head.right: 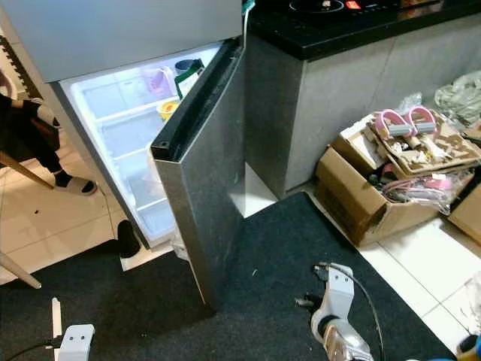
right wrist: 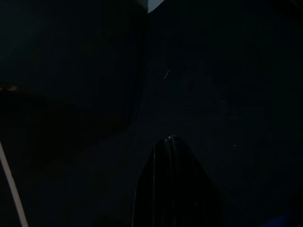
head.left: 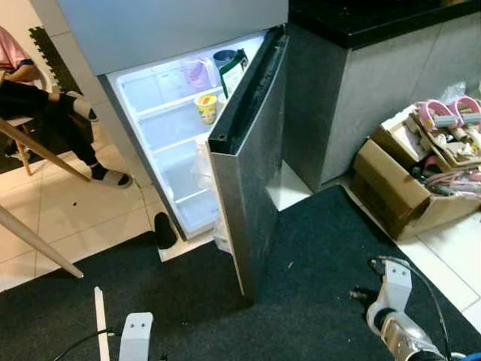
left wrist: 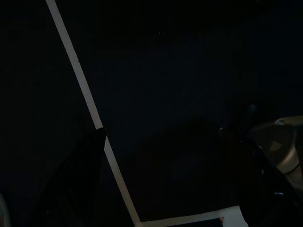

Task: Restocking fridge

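Observation:
The fridge (head.left: 173, 30) stands ahead with its grey lower door (head.left: 252, 173) swung open toward me. Inside, the lit shelves hold a yellow cup (head.left: 206, 107), a pink container (head.left: 197, 73), a blue cup (head.left: 224, 56) and a green and white carton (head.left: 234, 69). Both silver arms hang low over the dark mat, the left arm (head.left: 135, 335) and the right arm (head.left: 394, 304). In the dark left wrist view my left gripper (left wrist: 161, 132) is open and holds nothing. The right wrist view shows my right gripper (right wrist: 170, 140) with its fingers together, holding nothing.
A person sits at the left with legs (head.left: 68, 113) stretched toward the fridge. Wooden legs (head.left: 37, 150) slant across the tiles there. A black object (head.left: 164, 229) lies at the fridge base. A cardboard box (head.left: 398, 188) of pink items sits right, beside a black counter (head.left: 361, 19).

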Available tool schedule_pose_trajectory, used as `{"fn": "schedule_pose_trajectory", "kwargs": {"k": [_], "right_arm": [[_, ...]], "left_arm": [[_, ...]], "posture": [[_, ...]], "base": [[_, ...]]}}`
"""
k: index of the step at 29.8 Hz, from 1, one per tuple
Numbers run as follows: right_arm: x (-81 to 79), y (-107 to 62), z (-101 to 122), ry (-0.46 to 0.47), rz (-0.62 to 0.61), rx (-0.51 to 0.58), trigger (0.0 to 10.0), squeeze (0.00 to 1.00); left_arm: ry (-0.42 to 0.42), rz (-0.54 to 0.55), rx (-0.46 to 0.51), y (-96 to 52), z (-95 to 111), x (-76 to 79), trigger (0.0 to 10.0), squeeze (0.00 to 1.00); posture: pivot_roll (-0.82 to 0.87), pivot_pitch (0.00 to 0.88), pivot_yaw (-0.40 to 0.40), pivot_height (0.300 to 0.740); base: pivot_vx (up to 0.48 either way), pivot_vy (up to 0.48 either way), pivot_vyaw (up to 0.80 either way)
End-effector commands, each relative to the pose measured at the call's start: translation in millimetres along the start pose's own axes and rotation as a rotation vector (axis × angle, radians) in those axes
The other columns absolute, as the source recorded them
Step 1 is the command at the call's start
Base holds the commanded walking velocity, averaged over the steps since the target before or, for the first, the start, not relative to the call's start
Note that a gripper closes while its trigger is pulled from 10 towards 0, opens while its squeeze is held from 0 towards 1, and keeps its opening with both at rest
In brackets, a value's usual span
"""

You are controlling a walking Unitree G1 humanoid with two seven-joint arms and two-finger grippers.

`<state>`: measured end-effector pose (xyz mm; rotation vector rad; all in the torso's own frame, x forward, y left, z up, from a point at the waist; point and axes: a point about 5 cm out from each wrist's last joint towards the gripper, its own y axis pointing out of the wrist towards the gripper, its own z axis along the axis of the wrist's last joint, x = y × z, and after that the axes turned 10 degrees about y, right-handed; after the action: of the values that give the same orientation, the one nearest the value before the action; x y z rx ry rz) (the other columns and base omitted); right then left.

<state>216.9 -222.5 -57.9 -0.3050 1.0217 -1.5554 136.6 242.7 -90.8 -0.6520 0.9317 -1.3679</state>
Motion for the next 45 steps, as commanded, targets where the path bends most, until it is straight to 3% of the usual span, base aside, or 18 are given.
{"fn": "schedule_pose_trajectory", "kwargs": {"k": [1,10,24,34,43,45], "right_arm": [[4.9,-1.8,-6,-0.015,-0.024,-0.028,10.0,0.00],[11.6,-5.2,-21,-0.023,-0.056,-0.068,10.0,0.00],[11.7,-5.5,-23,-0.023,-0.063,-0.068,10.0,0.00],[11.7,-5.3,-24,-0.020,-0.084,-0.057,10.0,0.00],[8.3,-2.1,1,0.017,-0.084,0.040,10.0,0.00],[-0.6,1.1,18,0.018,-0.042,0.091,10.0,0.00]], "left_arm": [[-0.019,0.003,-0.021,-1.0,-6,1.1,10.0,0.00],[-0.055,-0.005,-0.021,-1.4,-8,3.2,10.0,0.00],[-0.053,-0.024,-0.014,-0.3,-4,5.0,10.0,0.00],[-0.059,-0.042,-0.014,0.3,-2,5.3,10.0,0.00],[-0.069,-0.071,-0.006,0.9,-1,12.5,10.0,0.00],[-0.066,-0.078,-0.017,0.5,-3,13.9,10.0,0.00]], "posture": [[-0.04,0.023,0.032,0.740],[-0.04,0.020,0.034,0.740],[-0.04,0.009,0.038,0.740],[-0.03,0.000,0.038,0.740],[-0.03,0.000,0.034,0.740],[-0.03,0.000,0.036,0.740]], "base": [[0.000,0.000,0.71],[0.000,0.000,0.71],[0.000,0.000,0.72],[0.000,0.000,0.00],[0.000,0.000,0.00],[0.000,0.000,0.00]]}}
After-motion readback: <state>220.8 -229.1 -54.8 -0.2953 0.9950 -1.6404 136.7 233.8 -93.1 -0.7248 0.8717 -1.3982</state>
